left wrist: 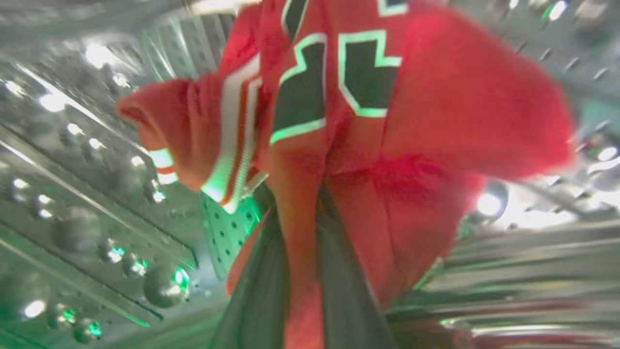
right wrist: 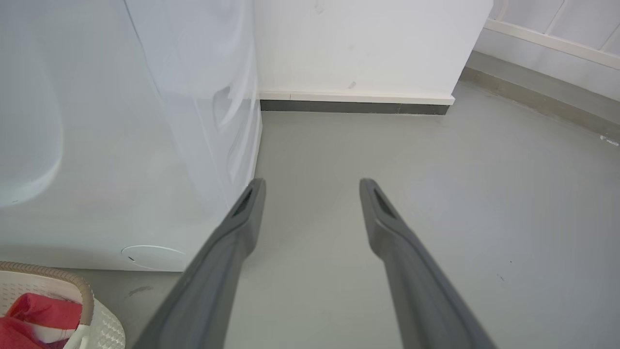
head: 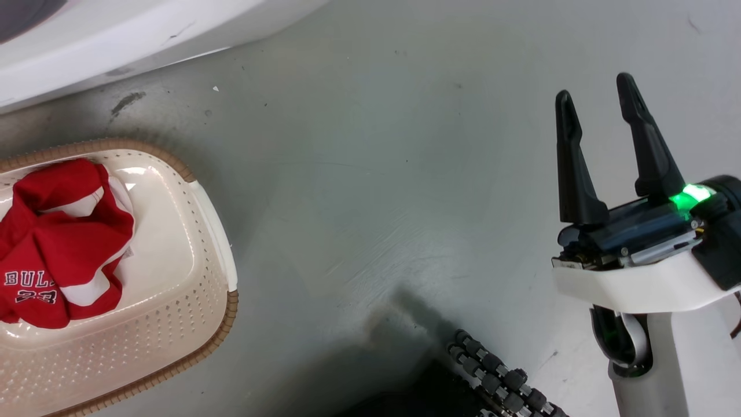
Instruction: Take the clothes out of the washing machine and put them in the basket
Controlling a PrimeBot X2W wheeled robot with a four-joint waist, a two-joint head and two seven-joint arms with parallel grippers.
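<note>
Left gripper (left wrist: pixel 298 208): clamped on a jersey (left wrist: pixel 411 97) inside the drum (left wrist: pixel 97 169). A strip of red fabric is pinched between the two fingers (left wrist: pixel 348 300).

The jersey's long axis runs bottom to top of the left wrist frame, in line with the fingers. It is narrow at the pinch and fans wide across the upper half. The black number with its white outline sits top centre and is cut by the frame edge. A striped trim edge pokes toward the upper left. The frame is blurred, so I can't tell if the fabric touches the drum wall.

Right gripper (head: pixel 595 90): right side of the head frame, over bare floor (head: pixel 376 174). Its fingers are spread wide with nothing between them, and they point up-frame with a slight left lean.

Second jersey (head: pixel 58 243): crumpled in the basket (head: pixel 214 231), lower left of the head frame. The heap is longer top to bottom, and "BUL" and the number read upright at its lower end. It is well apart from the right gripper, clear across the frame.

Washer (head: pixel 116 40): upper left of the head frame, above the basket.
</note>
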